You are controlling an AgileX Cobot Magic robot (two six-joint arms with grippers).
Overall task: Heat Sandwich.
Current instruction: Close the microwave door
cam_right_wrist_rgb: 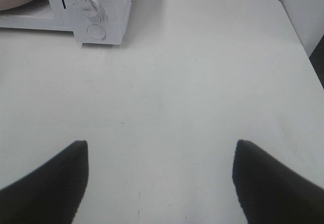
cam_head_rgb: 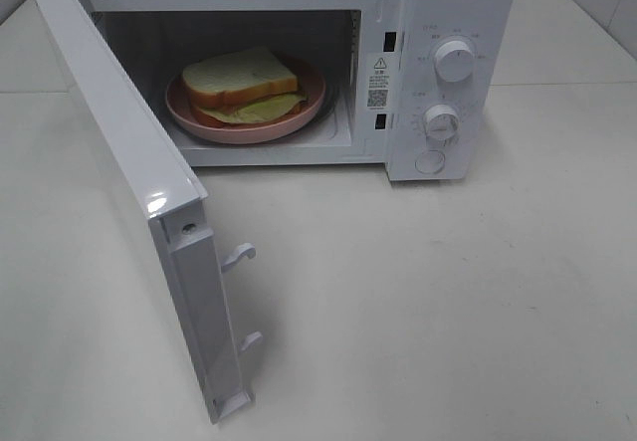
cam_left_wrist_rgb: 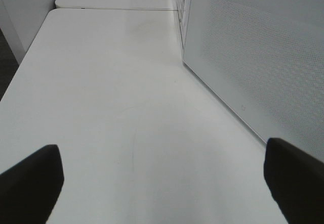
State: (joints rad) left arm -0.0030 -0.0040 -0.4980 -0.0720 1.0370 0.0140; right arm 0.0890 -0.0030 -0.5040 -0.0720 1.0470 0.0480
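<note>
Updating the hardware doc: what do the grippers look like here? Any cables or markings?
Only fingertips show. The left gripper: two matte black fingers, blunt rounded ends. The right gripper: same black, fingers tapering to pointier tips. No cables, markings or arm links visible; the exterior high view shows neither arm.

bright, even light from above leaves the matte white table with only faint soft shadows, a small glare spot shines on the open white microwave door, the oven cavity sits dimmer, and the black fingers of the left gripper and right gripper look blurred, out of focus.
</note>
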